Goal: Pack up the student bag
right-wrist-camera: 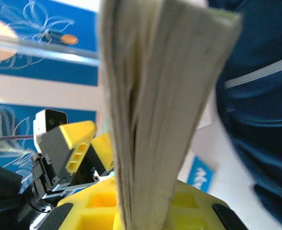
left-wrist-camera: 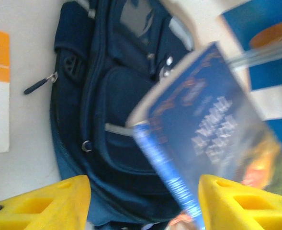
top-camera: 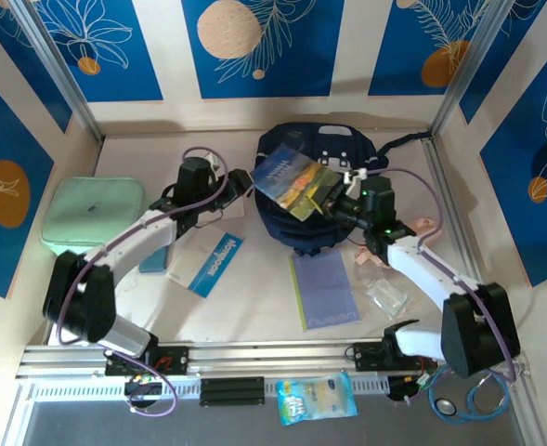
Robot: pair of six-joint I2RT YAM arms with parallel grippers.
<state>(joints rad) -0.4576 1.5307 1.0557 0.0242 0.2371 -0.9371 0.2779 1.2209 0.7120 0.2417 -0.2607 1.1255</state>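
Observation:
The student bag, a dark navy backpack, lies at the back middle of the table. Above it hangs a book with a blue and yellow cover. My right gripper is shut on the book's right edge; in the right wrist view the page edges stand between the yellow jaws of the gripper, with the bag to the right. My left gripper is open at the book's left edge. In the left wrist view its fingers stand wide apart, with the blurred book over the bag.
A mint green case lies at the left. A blue and white booklet, a purple notebook and a clear packet lie in front of the bag. A snack packet sits on the front rail.

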